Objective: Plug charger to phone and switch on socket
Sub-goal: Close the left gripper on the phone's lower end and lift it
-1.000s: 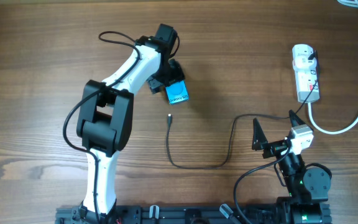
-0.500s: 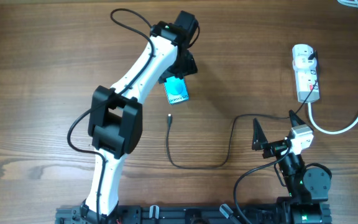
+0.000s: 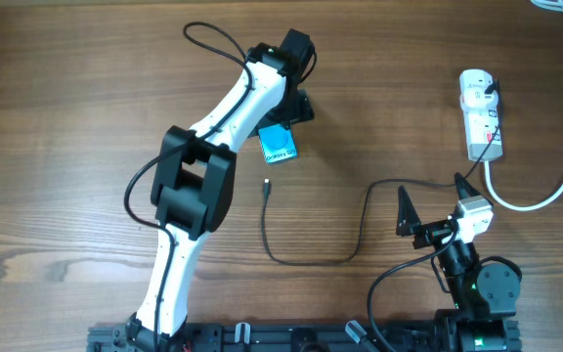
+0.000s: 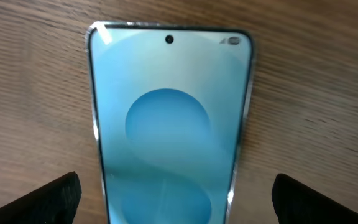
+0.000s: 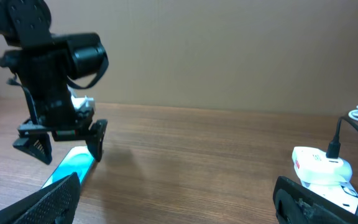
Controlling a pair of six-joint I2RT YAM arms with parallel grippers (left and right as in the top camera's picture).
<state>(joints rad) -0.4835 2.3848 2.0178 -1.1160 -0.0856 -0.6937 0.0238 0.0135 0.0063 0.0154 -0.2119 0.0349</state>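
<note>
- Drawing left gripper [image 5: 67,144] off phone [image 3: 279,147] toward far edge, fingers spread, empty.
- Idling right gripper [image 5: 179,205], also spread, by near edge.
- Leaving charger [image 3: 311,262] tip near phone, unplugged.

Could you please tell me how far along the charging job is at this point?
Nothing looks finished yet. In hand: the left pincer hangs open over the phone, a finger either side. Left to do: the charger tip lies apart from the phone, though the socket already has the charger plugged in, with the right pincer open, away from it.

Glossy glass phone [image 4: 169,124], matt wood table [image 4: 316,93]
</note>
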